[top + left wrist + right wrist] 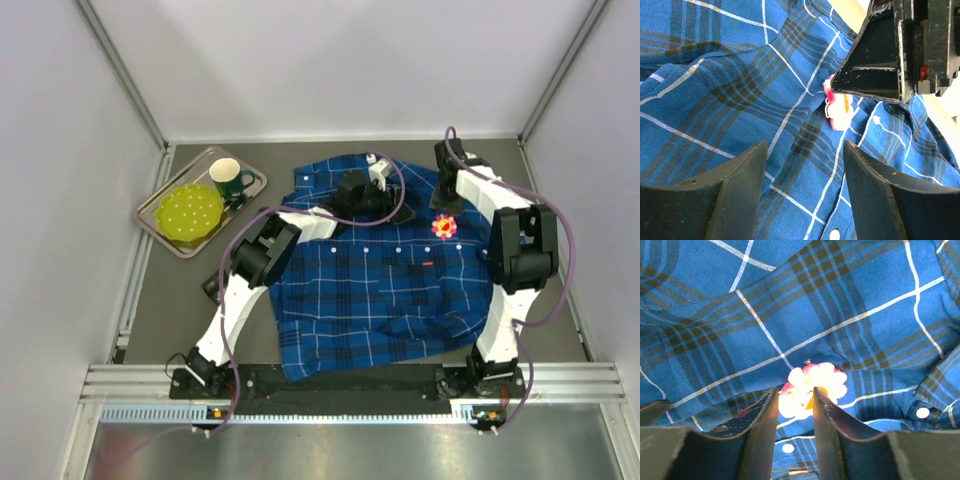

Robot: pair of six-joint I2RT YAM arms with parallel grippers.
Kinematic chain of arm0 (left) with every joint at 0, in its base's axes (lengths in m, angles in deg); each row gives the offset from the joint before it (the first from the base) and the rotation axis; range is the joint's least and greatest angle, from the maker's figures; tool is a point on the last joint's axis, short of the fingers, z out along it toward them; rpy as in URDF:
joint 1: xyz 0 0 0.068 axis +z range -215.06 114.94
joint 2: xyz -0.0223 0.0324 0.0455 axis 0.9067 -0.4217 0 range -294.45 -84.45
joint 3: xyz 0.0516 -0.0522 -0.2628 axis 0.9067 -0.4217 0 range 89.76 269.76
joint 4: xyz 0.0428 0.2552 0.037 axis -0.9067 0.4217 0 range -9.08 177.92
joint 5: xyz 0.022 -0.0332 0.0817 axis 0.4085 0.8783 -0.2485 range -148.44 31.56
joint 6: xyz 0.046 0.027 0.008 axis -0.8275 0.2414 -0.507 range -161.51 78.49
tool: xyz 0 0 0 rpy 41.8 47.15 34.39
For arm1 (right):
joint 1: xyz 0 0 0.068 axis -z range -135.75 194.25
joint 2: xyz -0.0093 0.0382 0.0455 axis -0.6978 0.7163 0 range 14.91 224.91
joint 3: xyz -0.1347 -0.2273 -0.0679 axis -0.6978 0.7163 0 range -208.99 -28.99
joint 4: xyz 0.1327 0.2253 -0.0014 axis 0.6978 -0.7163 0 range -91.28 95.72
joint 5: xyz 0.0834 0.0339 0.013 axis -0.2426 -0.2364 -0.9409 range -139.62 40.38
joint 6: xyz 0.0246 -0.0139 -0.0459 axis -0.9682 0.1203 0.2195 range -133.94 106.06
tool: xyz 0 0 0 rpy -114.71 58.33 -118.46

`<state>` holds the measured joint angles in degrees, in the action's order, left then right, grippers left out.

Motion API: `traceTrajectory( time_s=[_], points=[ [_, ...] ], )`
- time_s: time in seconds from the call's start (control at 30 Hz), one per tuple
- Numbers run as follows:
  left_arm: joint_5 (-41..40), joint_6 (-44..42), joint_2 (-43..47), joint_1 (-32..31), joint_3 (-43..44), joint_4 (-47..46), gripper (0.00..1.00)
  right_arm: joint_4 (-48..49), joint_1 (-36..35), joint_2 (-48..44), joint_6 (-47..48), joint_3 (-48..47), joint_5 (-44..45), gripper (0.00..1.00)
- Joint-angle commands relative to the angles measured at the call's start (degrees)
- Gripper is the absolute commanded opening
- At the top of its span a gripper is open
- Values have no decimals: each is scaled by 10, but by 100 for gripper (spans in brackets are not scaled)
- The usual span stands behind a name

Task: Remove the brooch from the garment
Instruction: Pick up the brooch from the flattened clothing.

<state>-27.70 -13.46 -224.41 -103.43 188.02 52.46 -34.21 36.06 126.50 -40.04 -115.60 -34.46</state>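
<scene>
Grey surface (160, 290) carries the plaid shirt (380, 290) spread flat, with the flower brooch (444, 227) pinned toward the right edge. I see the right end effector (794, 392) released, its fingers parted just at the brooch, ready to take it. The left end effector (805, 145) hovers released beside it, I think to press the cloth down.

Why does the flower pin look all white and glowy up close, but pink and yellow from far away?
Right wrist view: glare bleaches the brooch almost white, while the shirt stays clear. Left wrist view: the same washed-out glow. Top view: it is tiny, yet evenly lit, so pink and yellow show.
</scene>
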Motion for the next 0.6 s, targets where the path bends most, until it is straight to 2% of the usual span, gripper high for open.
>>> traceTrajectory(
  time_s=[0.0,0.33,0.57],
  points=[
    [-1,-14,56,0,-6,-19,68,-24,-10,7,-3,-36,27,29],
    [3,-19,56,0,-6,-19,72,-25,-15,32,-13,-44,20,26],
    [4,-20,56,0,-6,-19,72,-31,-18,45,-15,-50,19,28]
  ],
)
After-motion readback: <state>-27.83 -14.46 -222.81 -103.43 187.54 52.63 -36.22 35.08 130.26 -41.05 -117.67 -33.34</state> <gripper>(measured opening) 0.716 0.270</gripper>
